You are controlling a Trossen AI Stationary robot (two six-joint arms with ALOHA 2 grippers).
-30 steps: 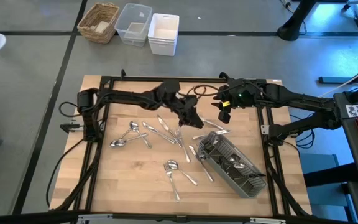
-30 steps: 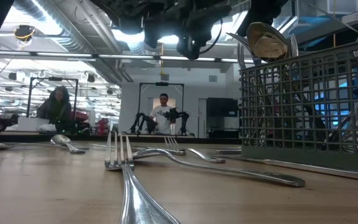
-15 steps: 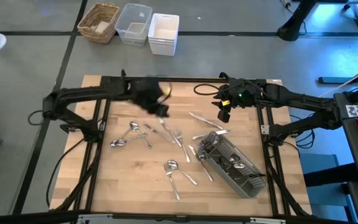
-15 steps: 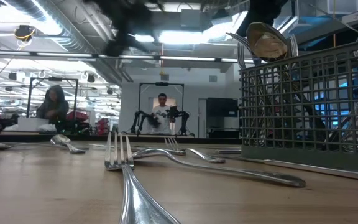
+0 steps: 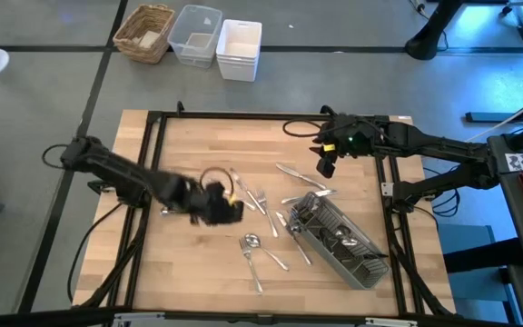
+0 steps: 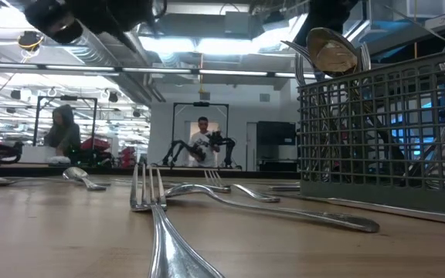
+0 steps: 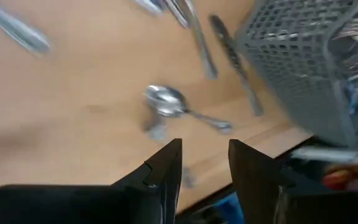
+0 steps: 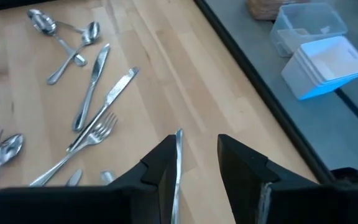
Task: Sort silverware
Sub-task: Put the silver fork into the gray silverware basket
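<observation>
1. Silverware [image 5: 251,243]: loose at lower centre of the high view, also inside the grey caddy [image 5: 339,241] at lower right.
2. Left gripper [image 5: 218,207]: left of centre, well above the table [image 5: 180,272], over the loose pieces' area; open, empty.
3. Right gripper [image 5: 327,166]: waiting upper right of centre, with nothing at it.
4. Judged step: reaching for a pick. Next: centre over one handle, lower, close.

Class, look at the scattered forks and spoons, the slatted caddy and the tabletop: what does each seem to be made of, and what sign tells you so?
Forks and spoons: probably polished metal; silvery, with bright highlights.
Caddy: likely matte grey plastic; dull open grid walls, though coated wire is possible.
Tabletop: wood, seemingly butcher block; pale strips with visible grain.
</observation>
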